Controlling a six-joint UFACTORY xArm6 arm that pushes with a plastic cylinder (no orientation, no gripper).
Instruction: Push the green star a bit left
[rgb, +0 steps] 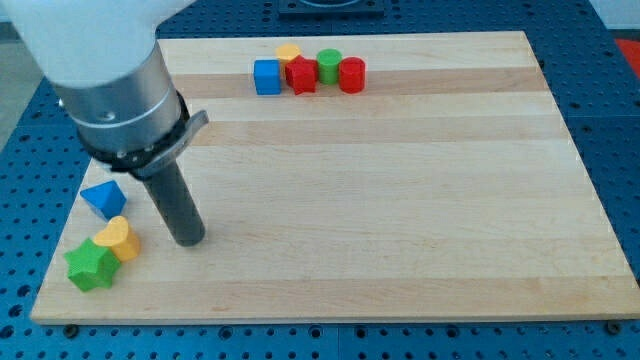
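The green star (90, 266) lies near the board's bottom-left corner. A yellow heart-shaped block (119, 239) touches it on its upper right. A blue triangular block (104, 198) sits just above them. My tip (189, 240) rests on the board to the right of the yellow heart, a short gap away, and right of and slightly above the green star. The rod rises up-left to the large grey and white arm body.
At the view's top, a row of blocks stands close together: a blue cube (267, 77), a yellow block (289, 54), a red star (301, 75), a green cylinder (329, 66) and a red cylinder (351, 75). The wooden board's (400, 200) left edge is close to the green star.
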